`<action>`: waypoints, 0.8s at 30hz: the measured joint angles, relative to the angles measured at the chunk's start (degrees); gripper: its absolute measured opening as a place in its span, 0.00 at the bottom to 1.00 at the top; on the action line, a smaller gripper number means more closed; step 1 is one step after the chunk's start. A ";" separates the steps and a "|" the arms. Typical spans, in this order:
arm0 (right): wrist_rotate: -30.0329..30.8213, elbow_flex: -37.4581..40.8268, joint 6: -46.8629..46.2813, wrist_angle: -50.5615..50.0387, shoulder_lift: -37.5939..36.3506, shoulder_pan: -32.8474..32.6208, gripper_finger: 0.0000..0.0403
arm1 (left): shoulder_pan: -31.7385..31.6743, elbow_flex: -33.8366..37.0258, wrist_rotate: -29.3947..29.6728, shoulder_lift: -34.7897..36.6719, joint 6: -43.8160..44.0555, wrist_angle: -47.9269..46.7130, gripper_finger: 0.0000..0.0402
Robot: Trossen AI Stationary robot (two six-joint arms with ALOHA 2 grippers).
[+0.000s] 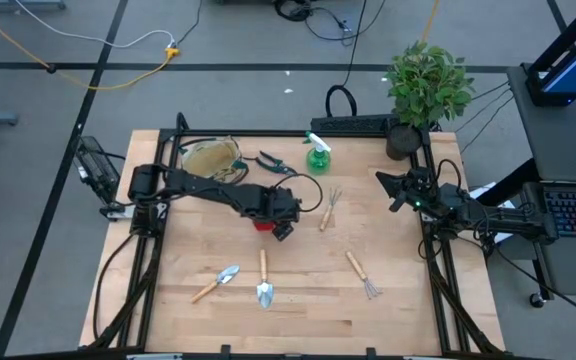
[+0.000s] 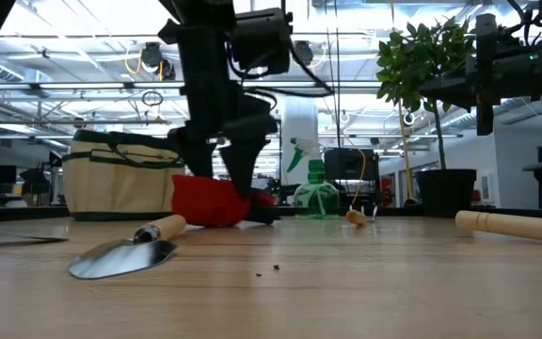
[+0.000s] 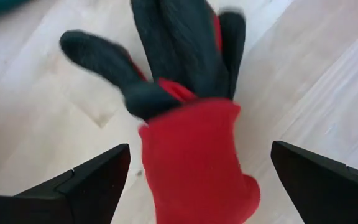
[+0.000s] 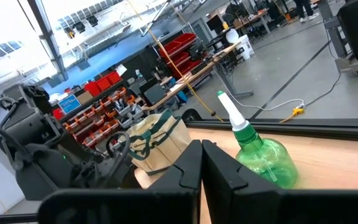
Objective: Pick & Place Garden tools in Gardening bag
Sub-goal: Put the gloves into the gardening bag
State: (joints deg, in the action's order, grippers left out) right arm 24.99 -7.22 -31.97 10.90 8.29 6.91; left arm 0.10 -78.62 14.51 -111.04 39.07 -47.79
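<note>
Currently, left gripper (image 3: 194,180) spread wide, fingers either side of red-and-black glove (image 3: 185,118), bag (image 1: 211,157) behind it, right gripper (image 4: 202,163) closed, empty, at table (image 1: 298,310) edge.

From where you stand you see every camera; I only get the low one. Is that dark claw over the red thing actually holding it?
Observer: No. The left gripper is open, one finger on each side of the red-and-black glove.
Operator: Where does the glove go?
Observer: Into the gardening bag, at the table's far left corner.
Operator: Is the other arm busy?
Observer: No, the right gripper waits shut at the table's right edge, facing the green spray bottle.
</note>
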 joint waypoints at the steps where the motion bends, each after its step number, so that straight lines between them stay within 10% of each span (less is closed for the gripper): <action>1: 0.01 0.00 0.03 0.00 0.00 0.01 0.00 | 0.00 0.57 -0.53 0.00 0.02 0.04 0.98; 13: 0.01 0.00 -0.08 0.00 0.00 0.01 0.00 | 0.00 4.95 -4.59 -0.52 7.76 1.69 0.93; 24: 0.01 0.00 -0.33 0.02 0.02 0.01 0.00 | -0.15 4.81 -4.09 -0.44 8.92 1.72 0.30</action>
State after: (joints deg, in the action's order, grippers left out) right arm 24.99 -7.22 -32.30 10.92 8.32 6.92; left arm -0.05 -73.81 10.41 -111.48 47.99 -46.07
